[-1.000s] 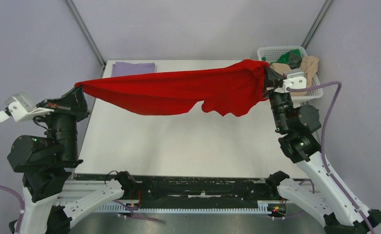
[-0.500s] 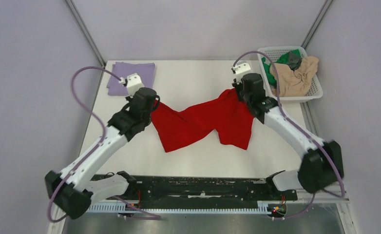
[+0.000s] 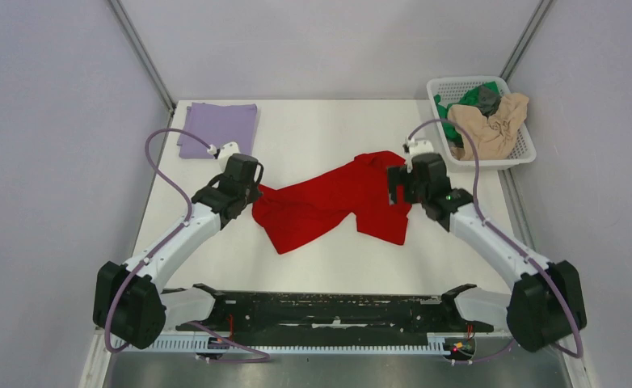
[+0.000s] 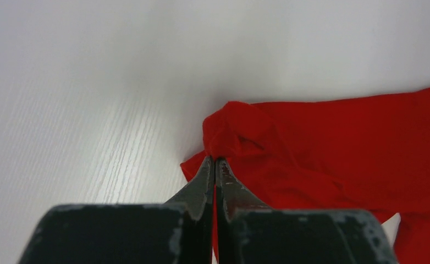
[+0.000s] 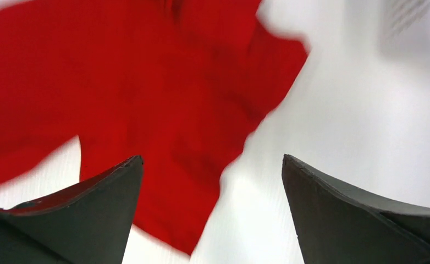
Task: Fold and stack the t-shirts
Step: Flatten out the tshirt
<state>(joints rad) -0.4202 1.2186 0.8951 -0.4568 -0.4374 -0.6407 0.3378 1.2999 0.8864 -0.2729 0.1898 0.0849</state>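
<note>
While its two fingers are pressed together on a bunched corner of the red t-shirt [image 4: 334, 143], the left hand [image 4: 215, 159] sits low over the desk [image 4: 81, 110] at the cloth's left end. The right hand [image 5: 213, 159] is spread wide and holds nothing. It hangs just above the shirt's right end, red cloth under one finger and bare desk under the other. Between the two hands the shirt lies rumpled, its long axis running left to right across the middle of the desk, so spreading it flat probably calls for the right hand, the nearer one, to pinch that loose end. The cloth looks thin, soft and creased against the pale, finely grained desktop. A lavender t-shirt [image 3: 218, 125] lies folded flat at the far left corner. Beige, green and dark grey shirts [image 3: 490, 129] are heaped in a white mesh basket [image 3: 516, 158] at the far right.
</note>
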